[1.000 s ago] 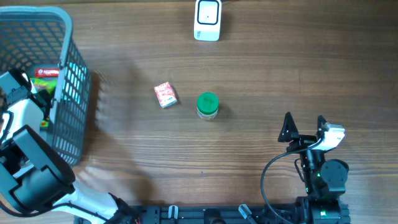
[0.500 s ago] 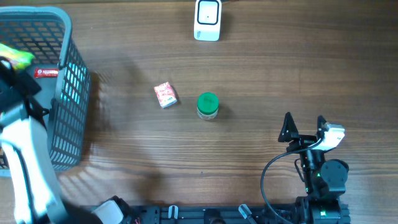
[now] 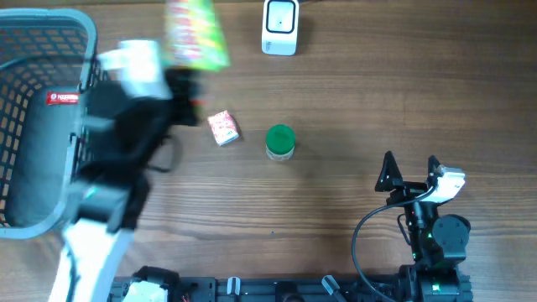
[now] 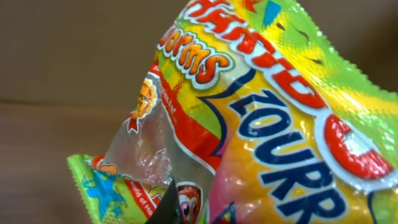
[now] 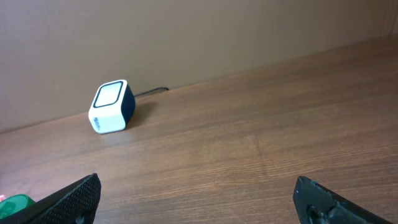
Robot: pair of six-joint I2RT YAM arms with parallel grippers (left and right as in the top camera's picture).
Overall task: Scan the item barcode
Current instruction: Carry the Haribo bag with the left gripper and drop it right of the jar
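A yellow-green sour-worms candy bag (image 3: 195, 33) hangs blurred above the table, just left of the white barcode scanner (image 3: 279, 27). My left gripper (image 3: 186, 74) is shut on the bag's lower edge. The left wrist view is filled by the bag (image 4: 273, 118), with one black fingertip (image 4: 166, 211) showing against it at the bottom. I see no barcode on the side that faces this camera. My right gripper (image 3: 411, 172) rests open at the front right with nothing in it. In the right wrist view the right gripper (image 5: 199, 205) faces the scanner (image 5: 112, 107) across bare wood.
A grey mesh basket (image 3: 50, 17) stands at the left with a red packet (image 3: 63, 98) inside. A small red box (image 3: 223, 128) and a green-lidded jar (image 3: 280, 143) sit mid-table. The jar's lid (image 5: 12, 202) shows at the right wrist view's left edge.
My left arm has lifted the candy bag out of the basket and swung it right, toward the scanner. The right arm has not moved.
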